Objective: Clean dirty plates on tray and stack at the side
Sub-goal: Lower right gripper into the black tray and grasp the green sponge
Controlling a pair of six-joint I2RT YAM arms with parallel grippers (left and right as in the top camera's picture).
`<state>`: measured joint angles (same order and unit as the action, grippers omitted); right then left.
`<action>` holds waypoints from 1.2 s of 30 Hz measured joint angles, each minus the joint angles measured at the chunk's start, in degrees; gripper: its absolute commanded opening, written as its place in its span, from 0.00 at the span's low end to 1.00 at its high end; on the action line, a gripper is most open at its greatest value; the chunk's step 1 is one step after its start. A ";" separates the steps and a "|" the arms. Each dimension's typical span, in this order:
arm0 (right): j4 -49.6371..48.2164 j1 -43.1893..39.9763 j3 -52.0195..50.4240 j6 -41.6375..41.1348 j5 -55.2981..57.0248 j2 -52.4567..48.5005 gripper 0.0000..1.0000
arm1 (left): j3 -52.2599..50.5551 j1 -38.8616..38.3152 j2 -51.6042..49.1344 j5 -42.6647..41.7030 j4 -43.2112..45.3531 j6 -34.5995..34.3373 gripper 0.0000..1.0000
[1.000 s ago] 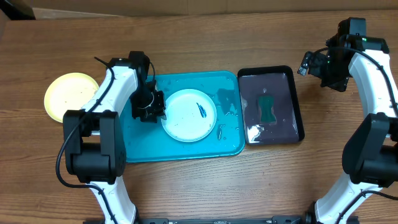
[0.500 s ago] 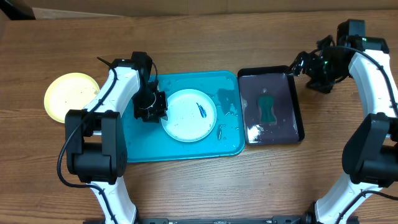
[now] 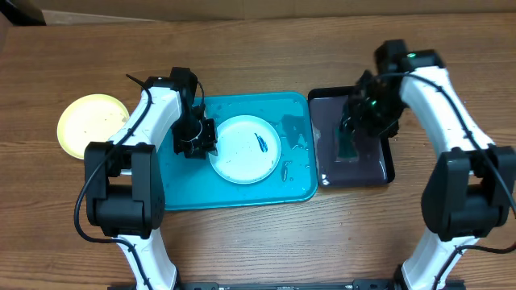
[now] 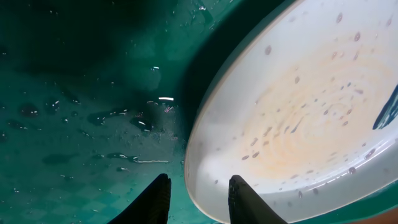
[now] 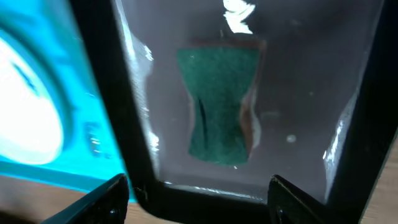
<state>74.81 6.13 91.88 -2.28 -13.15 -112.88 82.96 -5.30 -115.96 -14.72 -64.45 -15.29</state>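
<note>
Two plates show on my overhead feed. The white plate [image 3: 234,161] lies flat in the teal tray [image 3: 242,193], close to its middle. The pale yellow plate [image 3: 89,125] sits on the bare wooden table [image 3: 266,242], off to the left and clear of the tray. The white plate carries a small dark-blue smear [image 3: 262,142] on its right half, and through the left wrist camera I see water drops and a faint orange tint across its face. The tray floor around it is wet as well. My left gripper [image 4: 199,178] is down at the plate's left edge, its jaws only narrowly apart. One finger [image 4: 155,202] is over the wet tray floor just outside the rim, and the other sits over the plate's inner slope, so the rim runs between them. I cannot tell from either view whether the pads actually pinch the rim or merely straddle it. To the right of the teal tray, just beside it, is the smaller black tray [image 3: 367,169], shiny with water. A green sponge [image 5: 217,106] with a pinched waist lies flat near its middle. My right gripper [image 5: 198,186] hangs above that black tray, jaws spread wide with nothing between them. In the right wrist view the sponge sits ahead of the fingers and between their lines, not touching either one.
</note>
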 measured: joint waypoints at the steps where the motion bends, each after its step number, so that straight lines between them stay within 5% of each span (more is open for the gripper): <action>1: -0.94 0.72 -0.85 -0.52 1.53 0.00 0.73 | 0.00 0.00 0.00 0.02 0.04 0.00 0.34; 6: -8.17 3.85 -7.04 -2.03 6.03 0.00 0.72 | 0.00 0.00 0.00 0.00 0.15 0.00 0.34; 11: -11.69 5.60 -11.19 -3.26 7.23 0.00 0.53 | 0.00 0.00 0.00 0.00 0.13 0.00 0.34; 15: -12.44 5.97 -13.07 -3.67 7.78 0.00 0.49 | 0.00 0.00 0.00 0.02 0.15 0.00 0.34; 19: -12.48 5.97 -13.27 -3.76 7.87 0.00 0.62 | 0.00 0.00 0.00 0.00 0.15 0.00 0.34; 34: -12.76 5.97 -14.38 -6.25 8.04 0.00 0.59 | 0.00 0.00 0.00 0.02 0.09 0.00 0.35; 36: -12.87 5.97 -14.43 -6.23 8.04 0.00 0.34 | 0.00 0.00 0.00 0.02 0.09 0.00 0.35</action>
<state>61.93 12.10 77.45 -8.51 -5.10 -112.88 82.96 -5.30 -115.96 -14.70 -64.36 -15.29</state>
